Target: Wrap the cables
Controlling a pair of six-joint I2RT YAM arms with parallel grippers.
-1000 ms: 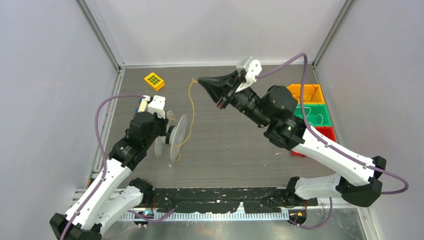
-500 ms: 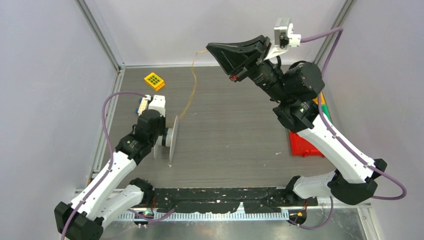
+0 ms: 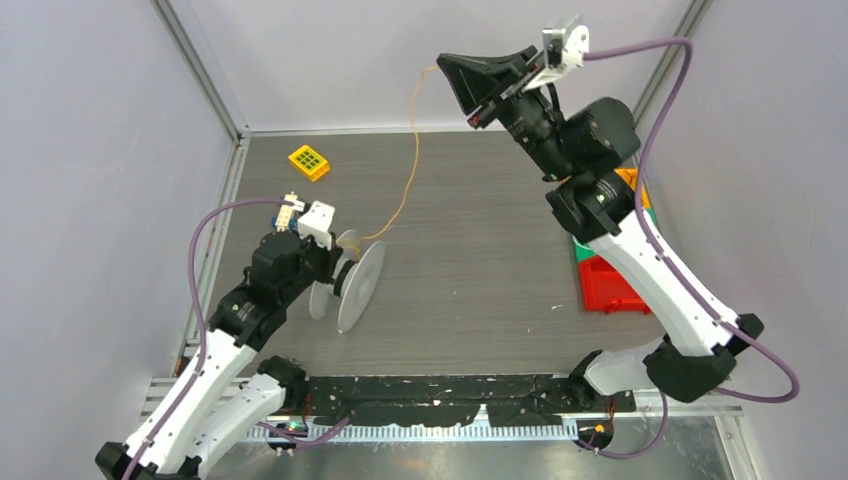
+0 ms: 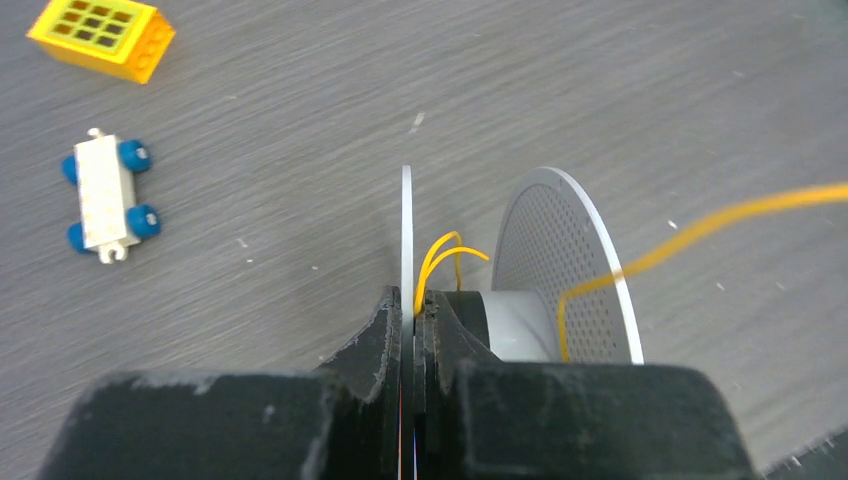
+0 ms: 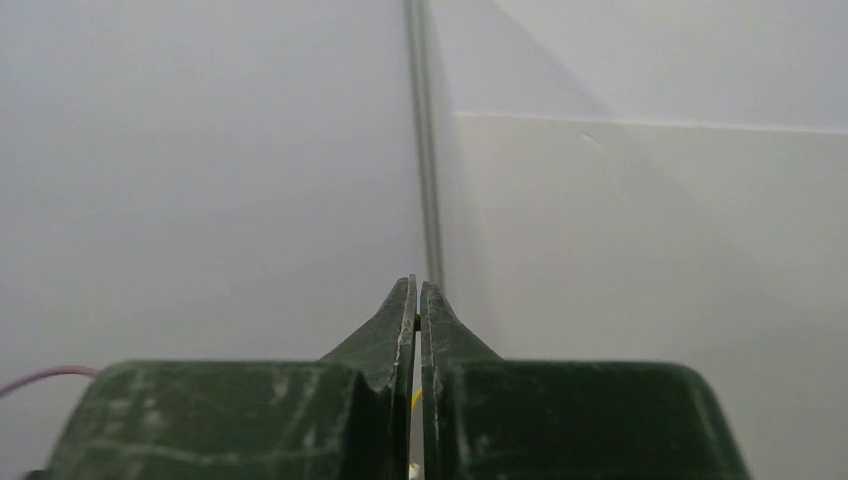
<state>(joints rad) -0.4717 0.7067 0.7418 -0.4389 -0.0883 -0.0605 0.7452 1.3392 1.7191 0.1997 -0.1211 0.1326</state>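
A thin yellow-orange cable [image 3: 411, 165] runs in a slack curve from a grey spool [image 3: 358, 282] on the table up to my raised right gripper [image 3: 444, 64]. My left gripper [image 3: 335, 270] is shut on the spool's near flange [image 4: 406, 235], and the cable [image 4: 700, 226] loops round the hub [image 4: 515, 330]. My right gripper [image 5: 417, 290] is shut on the cable's end, high against the back wall; only a yellow sliver shows between its fingers.
A yellow block [image 3: 309, 162] lies at the back left, also in the left wrist view [image 4: 101, 36]. A small white cart with blue wheels [image 4: 104, 194] sits left of the spool. Orange, green and red bins [image 3: 606, 285] stand at the right edge.
My right gripper rose and swung back and right, pulling the cable up, still in a slack curve. My left gripper turned the spool, showing its flanges more face-on.
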